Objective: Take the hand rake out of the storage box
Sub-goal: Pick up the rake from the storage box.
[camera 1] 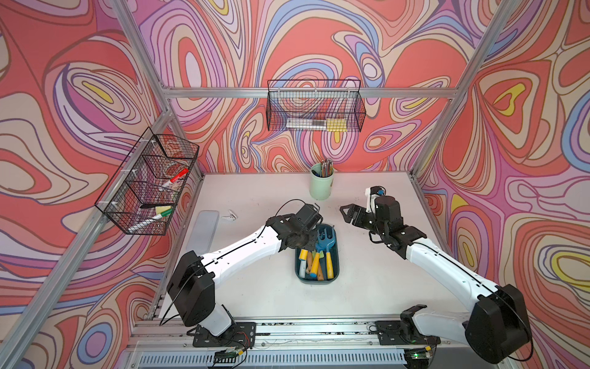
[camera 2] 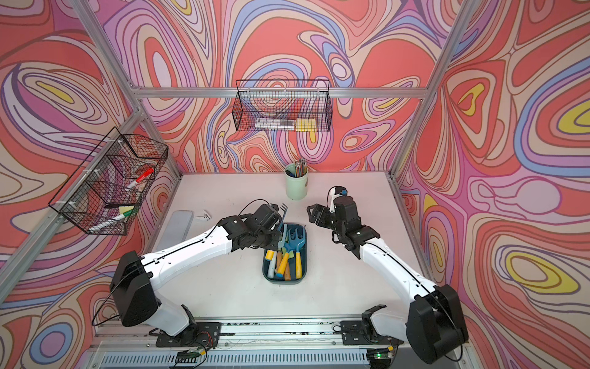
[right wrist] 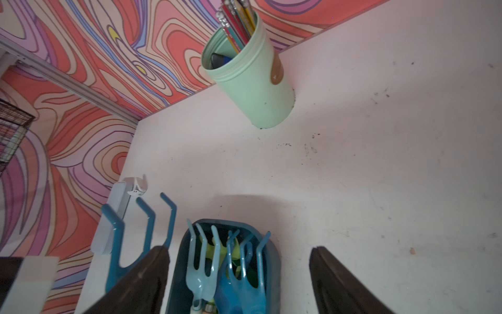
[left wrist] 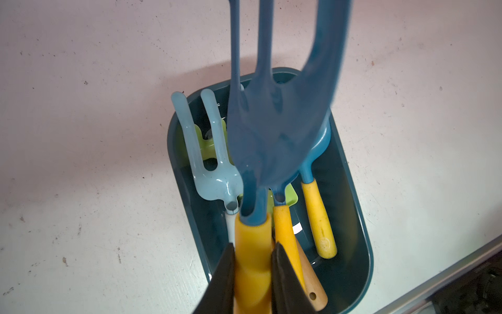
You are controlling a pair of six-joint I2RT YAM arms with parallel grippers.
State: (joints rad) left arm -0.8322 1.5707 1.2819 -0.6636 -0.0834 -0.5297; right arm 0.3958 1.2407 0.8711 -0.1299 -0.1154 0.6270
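My left gripper (left wrist: 252, 274) is shut on the yellow handle of the hand rake (left wrist: 271, 127). The rake has a dark blue head, and its bent tines (camera 2: 283, 209) rise above the far end of the storage box (camera 1: 316, 281), a dark teal tub. The same tines (right wrist: 148, 225) show in the right wrist view beside the box (right wrist: 273, 255). In both top views the left gripper (camera 1: 311, 244) hangs over the box's left side. My right gripper (camera 1: 346, 212) stands open and holds nothing, just beyond the box's far right corner.
Several more tools lie in the box: a pale blue fork (left wrist: 217, 168), a blue rake (right wrist: 244, 271) and yellow handles (camera 1: 329, 265). A mint cup (camera 1: 321, 187) of pencils stands at the back. A grey lid (camera 1: 206, 230) and a small white clip (camera 1: 230, 217) lie to the left. Wire baskets (camera 1: 147, 185) hang on the walls.
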